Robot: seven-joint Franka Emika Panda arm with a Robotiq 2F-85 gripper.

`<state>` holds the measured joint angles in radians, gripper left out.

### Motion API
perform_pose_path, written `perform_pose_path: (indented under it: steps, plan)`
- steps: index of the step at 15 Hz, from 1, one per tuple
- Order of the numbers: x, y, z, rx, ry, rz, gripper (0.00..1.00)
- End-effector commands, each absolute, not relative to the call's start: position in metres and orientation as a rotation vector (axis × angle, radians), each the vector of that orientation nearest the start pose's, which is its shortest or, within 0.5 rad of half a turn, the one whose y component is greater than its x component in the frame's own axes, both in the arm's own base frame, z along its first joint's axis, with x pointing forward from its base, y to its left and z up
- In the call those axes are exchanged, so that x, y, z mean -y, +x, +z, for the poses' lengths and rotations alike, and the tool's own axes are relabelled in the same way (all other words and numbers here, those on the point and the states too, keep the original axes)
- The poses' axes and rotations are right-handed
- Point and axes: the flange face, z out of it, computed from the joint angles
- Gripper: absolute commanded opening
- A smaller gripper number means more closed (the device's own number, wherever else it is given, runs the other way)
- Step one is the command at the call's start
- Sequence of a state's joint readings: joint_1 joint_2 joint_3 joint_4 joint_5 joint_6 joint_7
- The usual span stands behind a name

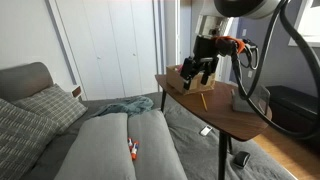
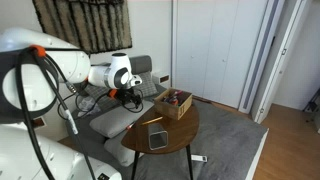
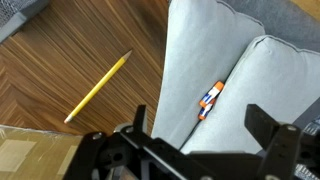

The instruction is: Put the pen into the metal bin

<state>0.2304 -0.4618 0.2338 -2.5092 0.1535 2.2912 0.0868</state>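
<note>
Wooden counter [image 3: 60,50] fills the wrist view's left, with a brown box [image 3: 30,155] at its lower corner. The pen [image 3: 98,87] lies flat on the wood. Further right, a red-orange item [image 3: 208,100] rests on grey cushions [image 3: 260,70]. The claw [image 3: 200,120] hangs spread and empty. The metal bin [image 2: 157,140] stands on the counter in an exterior view.

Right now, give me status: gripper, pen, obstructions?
Gripper open, empty. Pen lying flat on the table, ungripped. Metal bin upright on the same table. Brown box close to pen.
</note>
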Motion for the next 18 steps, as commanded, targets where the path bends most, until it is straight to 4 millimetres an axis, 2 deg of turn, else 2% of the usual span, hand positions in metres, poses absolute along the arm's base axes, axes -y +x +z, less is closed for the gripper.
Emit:
perform_pose_path:
  steps: [1,7,9,13,14,18]
  plan:
    - [-0.196,0.377,0.462,0.421,-3.009,-0.338,1.0]
    - [-0.193,0.382,0.461,0.397,-3.015,-0.335,1.0]
    - [-0.171,0.39,0.464,0.28,-3.025,-0.333,1.0]
    - [-0.117,0.393,0.482,0.032,-3.016,-0.35,1.0]
    - [-0.102,0.388,0.483,-0.058,-3.007,-0.295,1.0]
    - [-0.067,0.365,0.497,-0.234,-2.961,-0.188,1.0]
